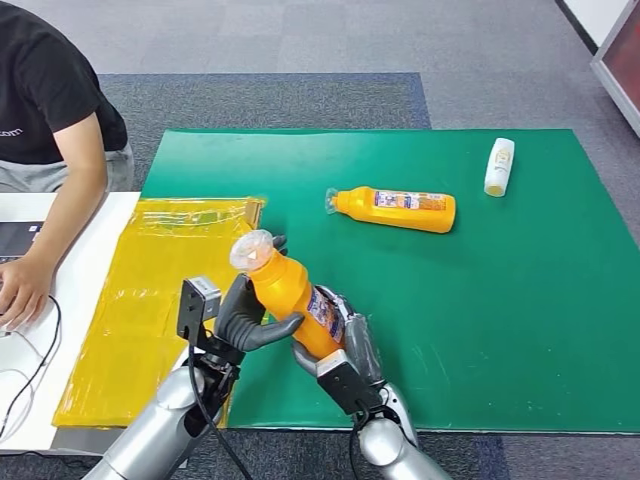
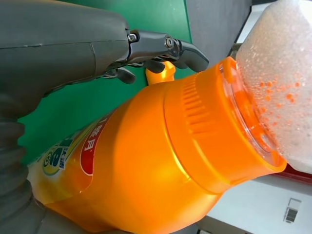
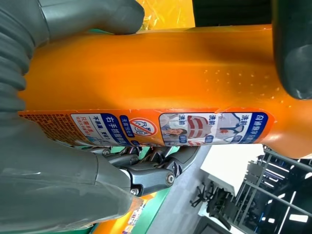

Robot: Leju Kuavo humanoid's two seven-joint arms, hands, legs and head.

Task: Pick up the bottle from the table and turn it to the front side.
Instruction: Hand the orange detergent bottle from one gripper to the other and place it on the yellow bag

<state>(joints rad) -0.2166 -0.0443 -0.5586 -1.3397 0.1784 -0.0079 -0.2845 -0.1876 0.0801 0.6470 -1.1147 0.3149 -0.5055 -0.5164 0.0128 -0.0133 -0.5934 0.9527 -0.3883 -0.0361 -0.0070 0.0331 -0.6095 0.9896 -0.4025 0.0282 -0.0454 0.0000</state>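
Left hand point(image 1: 245, 318), right hand point(image 1: 349, 345) grip tilted orange bottle point(image 1: 290, 290).

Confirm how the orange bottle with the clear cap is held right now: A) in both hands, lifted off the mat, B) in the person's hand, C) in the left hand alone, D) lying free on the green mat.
A: the head view shows the left hand wrapped around the upper body of the orange bottle and the right hand gripping its base, raised above the green mat.
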